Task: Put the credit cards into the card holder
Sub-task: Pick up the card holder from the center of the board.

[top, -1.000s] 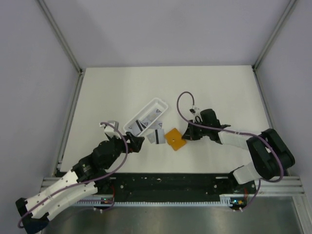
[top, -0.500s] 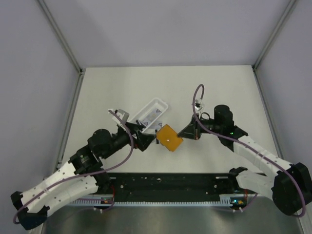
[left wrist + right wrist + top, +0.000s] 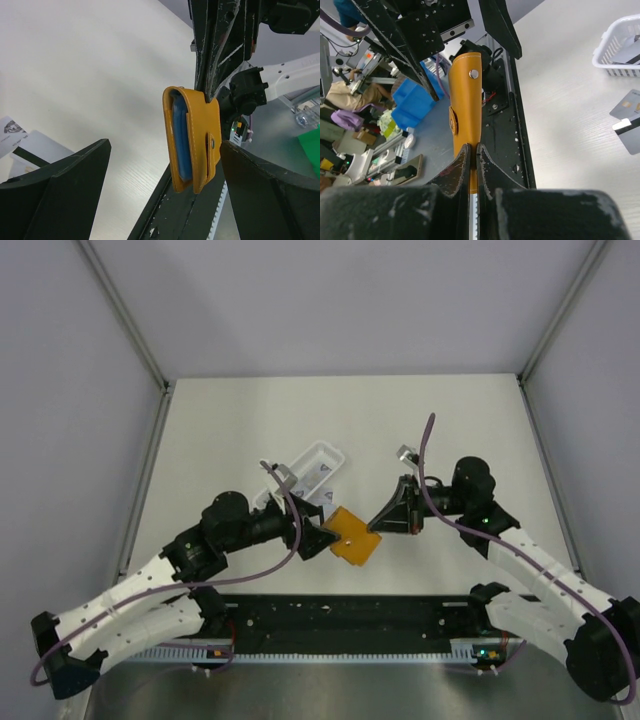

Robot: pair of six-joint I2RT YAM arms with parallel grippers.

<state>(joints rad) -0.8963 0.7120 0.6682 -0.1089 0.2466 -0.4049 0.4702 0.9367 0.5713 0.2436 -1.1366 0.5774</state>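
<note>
The orange-tan card holder [image 3: 352,538] hangs in the air over the table's near middle, held on edge. My right gripper [image 3: 378,523] is shut on one end of it; in the right wrist view my right gripper [image 3: 474,156] pinches the holder [image 3: 466,95], whose snap stud faces the camera. My left gripper [image 3: 325,540] is open at the holder's other end. In the left wrist view my left gripper [image 3: 165,150] has its jaws wide apart on either side of the holder [image 3: 200,135], apart from it, and a blue lining shows inside. Credit cards [image 3: 629,120] lie flat on the table; two more cards [image 3: 25,142] show in the left wrist view.
A long white plastic tray [image 3: 322,456] with more cards in it stands behind the left arm; it also shows in the right wrist view [image 3: 619,47]. The black rail [image 3: 340,615] runs along the near table edge, below the holder.
My right gripper has lifted the card holder off the table and turned it on edge, drawing it toward the near edge. My left gripper has moved right with its jaws still open around the holder's free end.
</note>
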